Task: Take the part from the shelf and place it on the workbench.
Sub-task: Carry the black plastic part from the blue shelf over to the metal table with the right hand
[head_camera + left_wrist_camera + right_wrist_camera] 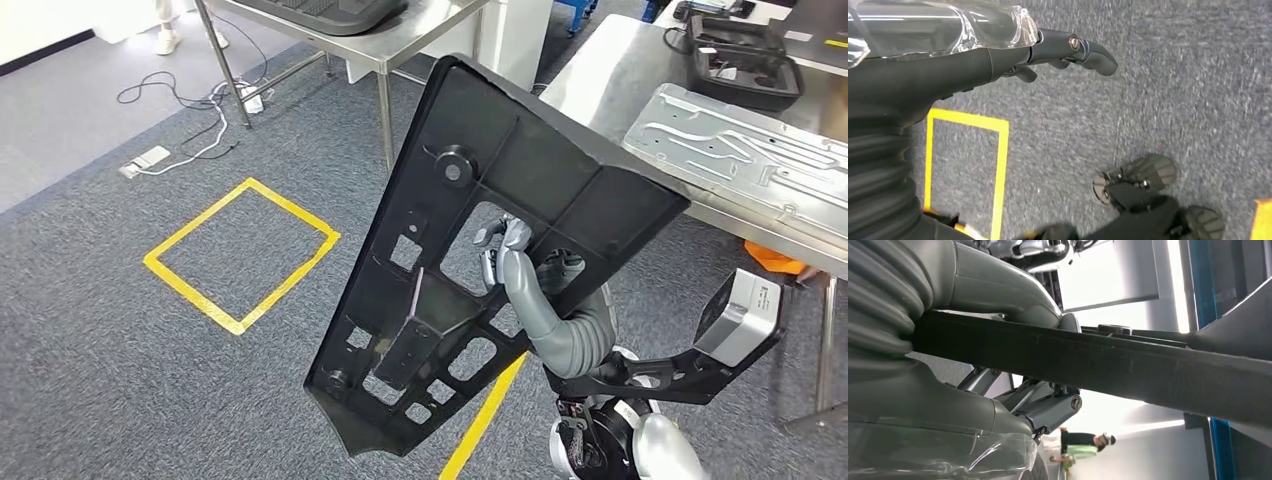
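A large black moulded plastic panel with ribs and several cut-outs is held up in the air, tilted, in front of me. My right hand grips it through a cut-out near its middle, thumb on one face and fingers on the other. The right wrist view shows the panel's edge clamped between the thumb and the grey fingers. My left hand hangs over the grey carpet, fingers stretched out, holding nothing. A steel workbench stands at the upper right.
On the workbench lie a silver stamped metal plate and a black tray. A second steel table stands behind. A yellow taped square marks the carpet, cables trail at far left. A person stands far off.
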